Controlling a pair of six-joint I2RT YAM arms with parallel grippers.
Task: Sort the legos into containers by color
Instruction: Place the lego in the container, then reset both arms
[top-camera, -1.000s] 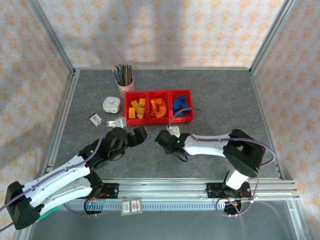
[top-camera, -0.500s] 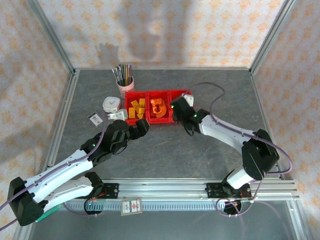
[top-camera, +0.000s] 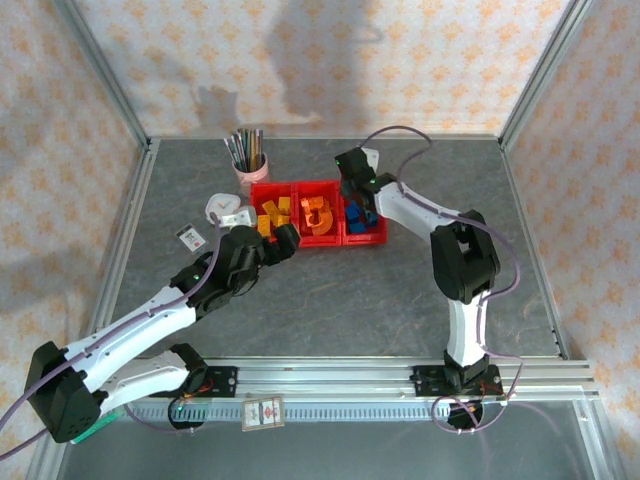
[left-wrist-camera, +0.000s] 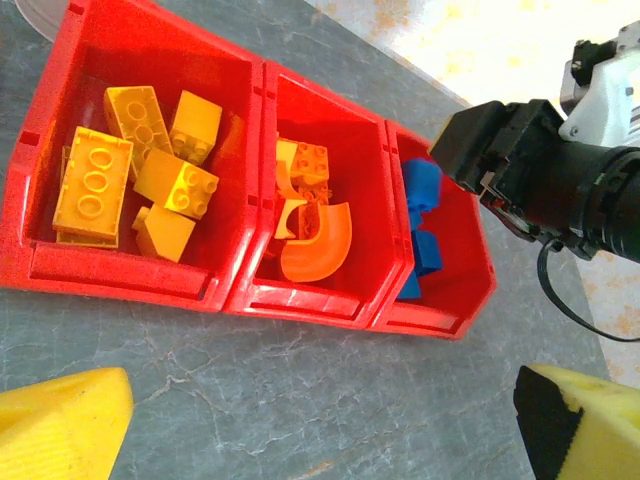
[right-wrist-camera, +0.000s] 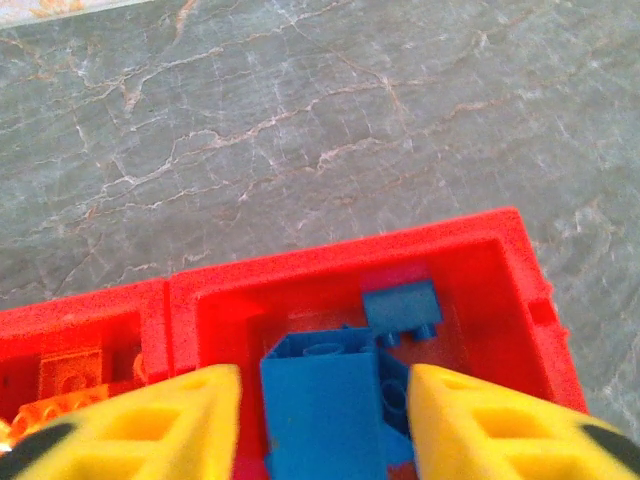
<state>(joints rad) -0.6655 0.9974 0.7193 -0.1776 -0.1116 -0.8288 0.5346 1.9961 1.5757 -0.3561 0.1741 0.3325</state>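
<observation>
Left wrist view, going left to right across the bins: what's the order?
Yellow blocks in the left bin → orange pieces in the middle bin → blue blocks in the right bin → right arm at the far right edge.

Three red plastic bins joined in a row sit at upper centre of the top view. Yellow plastic blocks lie in the left bin, orange blocks and arches in the middle one, and blue blocks in the right one. A pink cup of pens stands behind the row's left end. A white round gadget lies just left of the row.
</observation>
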